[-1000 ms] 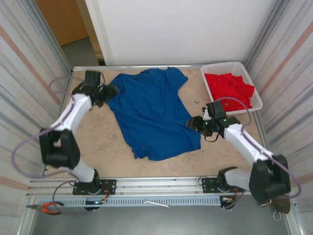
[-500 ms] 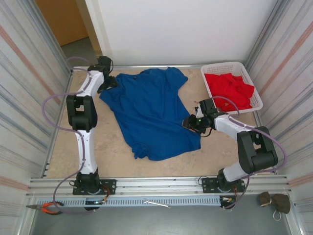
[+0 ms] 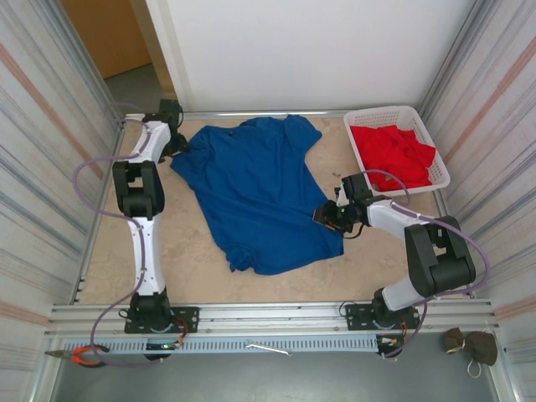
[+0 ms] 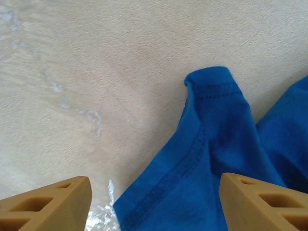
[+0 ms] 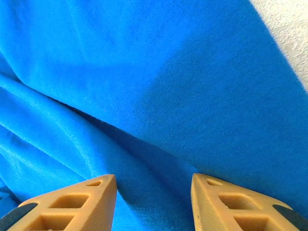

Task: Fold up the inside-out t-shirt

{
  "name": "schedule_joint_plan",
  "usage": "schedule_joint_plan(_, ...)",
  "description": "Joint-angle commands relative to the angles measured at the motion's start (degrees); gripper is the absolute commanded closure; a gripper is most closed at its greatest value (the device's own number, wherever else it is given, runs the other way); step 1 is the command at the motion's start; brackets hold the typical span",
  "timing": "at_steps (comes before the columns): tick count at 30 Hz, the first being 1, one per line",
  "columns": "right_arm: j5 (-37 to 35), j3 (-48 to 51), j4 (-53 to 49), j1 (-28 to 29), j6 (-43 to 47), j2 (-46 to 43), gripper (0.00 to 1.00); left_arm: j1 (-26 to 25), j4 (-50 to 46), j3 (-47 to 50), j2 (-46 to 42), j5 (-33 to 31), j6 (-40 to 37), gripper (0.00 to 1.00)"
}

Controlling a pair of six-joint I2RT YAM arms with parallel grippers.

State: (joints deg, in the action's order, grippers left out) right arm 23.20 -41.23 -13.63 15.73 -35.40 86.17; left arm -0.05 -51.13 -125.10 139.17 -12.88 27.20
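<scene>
The inside-out t-shirt [image 3: 260, 193] lies spread flat on the beige table, royal blue, collar toward the far edge. My left gripper [image 3: 180, 149] is at the shirt's far-left sleeve. In the left wrist view the gripper [image 4: 156, 204] is open, its tan fingers [image 4: 48, 204] wide apart, with the stitched sleeve hem [image 4: 211, 125] lying between them. My right gripper [image 3: 328, 215] is at the shirt's right edge near the hem. In the right wrist view this gripper [image 5: 154, 199] is open, its fingertips [image 5: 72, 204] just above a fold of blue cloth [image 5: 144, 72].
A white basket [image 3: 381, 113] holding a red garment [image 3: 394, 151] stands at the far right corner, close behind my right arm. Striped curtains close in both sides. Pliers [image 3: 79, 356] lie on the near rail at the left.
My left arm has stretched out to the far-left sleeve and shifted slightly left. My right gripper has moved onto the shirt's right edge, and its jaws have narrowed.
</scene>
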Motion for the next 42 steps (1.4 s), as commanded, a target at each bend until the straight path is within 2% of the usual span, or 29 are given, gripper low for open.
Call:
schedule_joint_plan(1, -0.53, 0.98, 0.15, -0.35, -0.57, -0.57, 0.57, -0.07, -2.47, -3.59, 2.43, 0.67, 0.57, 0.36)
schedule_joint_plan(4, -0.61, 0.94, 0.01, -0.34, -0.71, -0.5, 0.58, 0.0, -2.54, -4.65, 3.82, 1.35, 0.74, 0.48)
schedule_joint_plan(5, -0.59, 0.97, 0.05, -0.35, -0.73, -0.48, 0.58, 0.04, -2.5, -4.72, 4.08, 1.65, 0.75, 0.56)
schedule_joint_plan(8, -0.85, 0.98, -0.08, -0.35, -0.9, -0.49, 0.61, 0.19, -2.64, -4.68, 4.53, 2.41, 0.92, 0.93)
schedule_joint_plan(9, -1.02, 0.97, -0.05, -0.35, -1.03, -0.28, 0.62, 0.31, -2.79, -4.39, 4.22, 2.18, 1.16, 1.0)
schedule_joint_plan(12, -1.32, 1.23, 0.09, -0.35, -1.47, 0.18, 0.65, 0.89, -1.94, -0.62, 0.89, 1.09, 3.14, 1.0)
schedule_joint_plan(20, -2.09, 1.77, 1.21, -0.26, -2.45, 2.26, 0.68, 6.46, 8.36, 24.31, -15.57, 2.14, 13.44, 1.0)
schedule_joint_plan(25, -2.35, 1.68, 1.68, -0.2, -2.92, 3.39, 0.68, 10.25, 10.97, 32.61, -18.82, 5.46, 18.97, 1.0)
schedule_joint_plan(28, -2.32, 1.64, 1.55, 0.0, -3.06, 3.78, 0.68, 11.29, 12.63, 35.12, -22.04, 7.85, 20.18, 0.77)
schedule_joint_plan(30, -2.46, 1.68, 1.44, 0.16, -3.09, 3.76, 0.69, 11.05, 13.89, 36.42, -24.39, 8.87, 20.08, 0.54)
schedule_joint_plan(33, -2.68, 1.73, 1.18, 0.35, -3.19, 3.65, 0.69, 9.06, 16.17, 38.93, -29.13, 10.34, 19.83, 0.4)
schedule_joint_plan(37, -3.42, 2.03, 0.72, 0.53, -3.43, 3.43, 0.69, 2.8, 19.67, 41.95, -34.2, 13.32, 18.31, 0.34)
schedule_joint_plan(42, -4.65, 3.1, 0.64, 0.45, -4.26, 3.04, 0.69, -6.45, 21.81, 41.99, -32.05, 19.32, 16.94, 0.33)
